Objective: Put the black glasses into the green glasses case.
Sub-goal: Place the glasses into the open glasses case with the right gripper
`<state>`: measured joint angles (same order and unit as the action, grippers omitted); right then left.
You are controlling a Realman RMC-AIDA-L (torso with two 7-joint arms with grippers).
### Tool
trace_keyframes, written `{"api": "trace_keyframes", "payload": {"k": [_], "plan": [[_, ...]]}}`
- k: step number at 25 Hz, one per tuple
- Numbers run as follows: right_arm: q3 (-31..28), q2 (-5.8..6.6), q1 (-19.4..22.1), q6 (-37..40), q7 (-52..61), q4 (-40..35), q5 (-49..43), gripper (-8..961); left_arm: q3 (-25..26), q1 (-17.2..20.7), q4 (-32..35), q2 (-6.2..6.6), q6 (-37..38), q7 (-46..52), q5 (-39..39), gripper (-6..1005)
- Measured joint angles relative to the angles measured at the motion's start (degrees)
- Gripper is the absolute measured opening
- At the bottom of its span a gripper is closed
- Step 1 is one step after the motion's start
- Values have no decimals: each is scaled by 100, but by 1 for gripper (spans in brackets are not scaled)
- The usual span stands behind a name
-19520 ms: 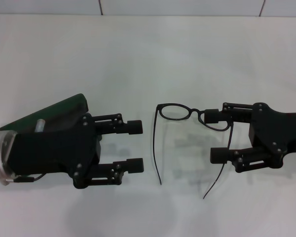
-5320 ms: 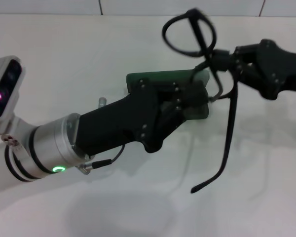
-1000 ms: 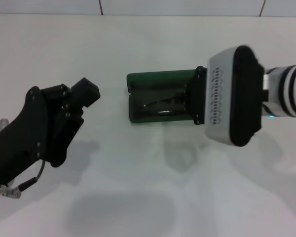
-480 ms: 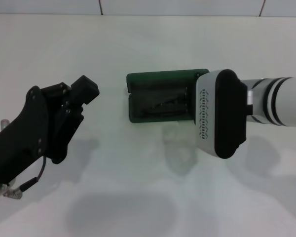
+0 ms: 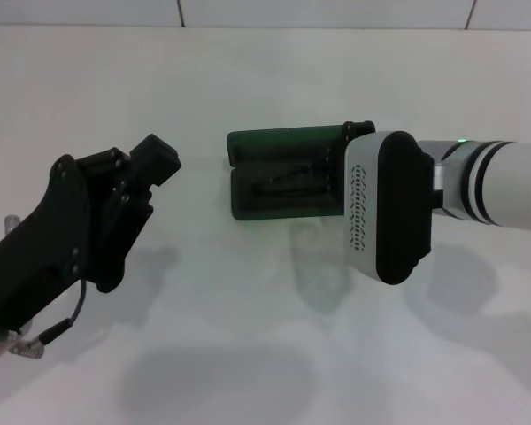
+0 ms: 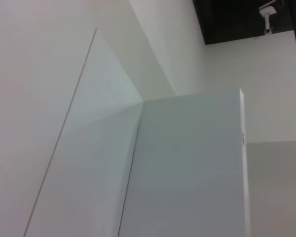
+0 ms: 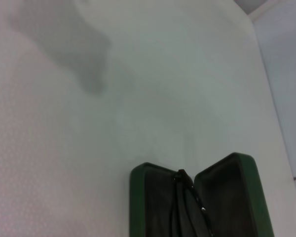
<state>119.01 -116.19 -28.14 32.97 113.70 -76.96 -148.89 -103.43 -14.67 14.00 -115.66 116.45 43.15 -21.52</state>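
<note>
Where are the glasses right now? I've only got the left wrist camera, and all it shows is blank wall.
Observer: The glasses are held by the right gripper over the green case, which is open on the table; the right wrist view shows both halves.
Operator: Where's the right gripper?
Observer: The right gripper is at the case's right end in the head view, mostly hidden behind its own wrist.
Operator: And my left one?
Observer: The left gripper hangs off to the left of the case, well apart from it.
</note>
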Motion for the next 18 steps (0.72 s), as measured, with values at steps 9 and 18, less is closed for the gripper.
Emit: {"api": "trace_keyframes", "payload": {"k": [9,18], "plan": [[80,0,-101,-312,7,290,37,37,17,-28,-93,-27,0,-3,-2,40],[146,0,-192,-420,16,425,71,50,16,-23,-151,-47,1,-35,0,41]]}}
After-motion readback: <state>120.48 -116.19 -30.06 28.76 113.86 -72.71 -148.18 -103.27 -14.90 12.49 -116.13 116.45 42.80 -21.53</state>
